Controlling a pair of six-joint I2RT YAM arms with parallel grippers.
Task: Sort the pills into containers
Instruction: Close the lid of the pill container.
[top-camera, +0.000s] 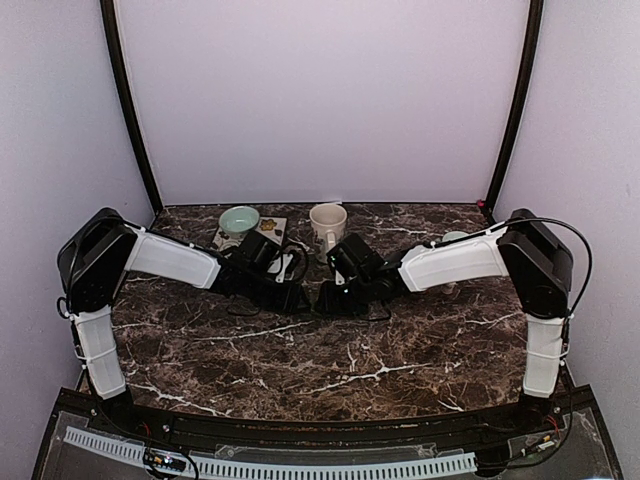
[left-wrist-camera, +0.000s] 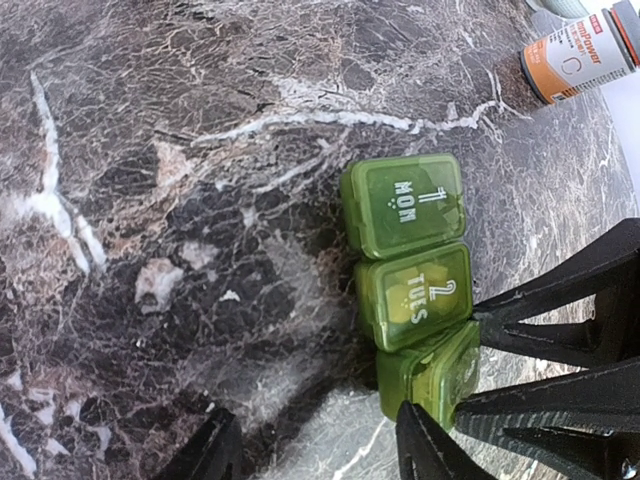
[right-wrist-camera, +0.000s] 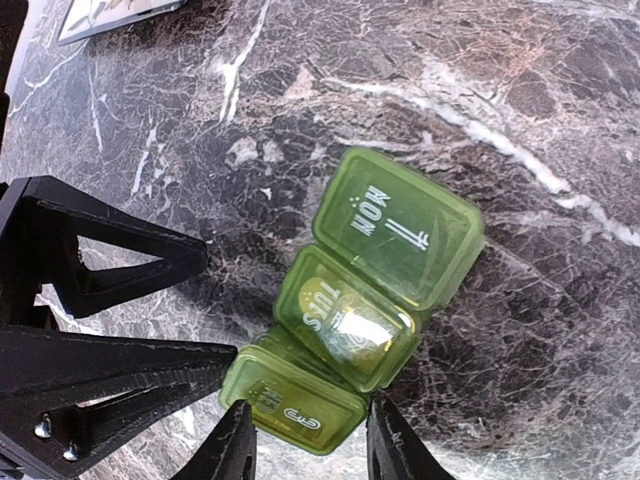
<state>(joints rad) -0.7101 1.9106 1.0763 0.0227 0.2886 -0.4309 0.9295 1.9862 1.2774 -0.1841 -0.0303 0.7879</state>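
Pill box (right-wrist-camera: 395, 250) sits partly hidden by right end effector (right-wrist-camera: 310, 445).

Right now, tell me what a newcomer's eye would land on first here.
The bright green pill box stands out on the dark marble, lids marked MON and TUE; the right hand pinches its third compartment, the left hand open beside it. Near the far edge stand a cream mug and a pale green bowl.

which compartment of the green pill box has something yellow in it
The TUE compartment, the middle one: yellow shows through its lid. The MON compartment and the end compartment on either side look plain green.
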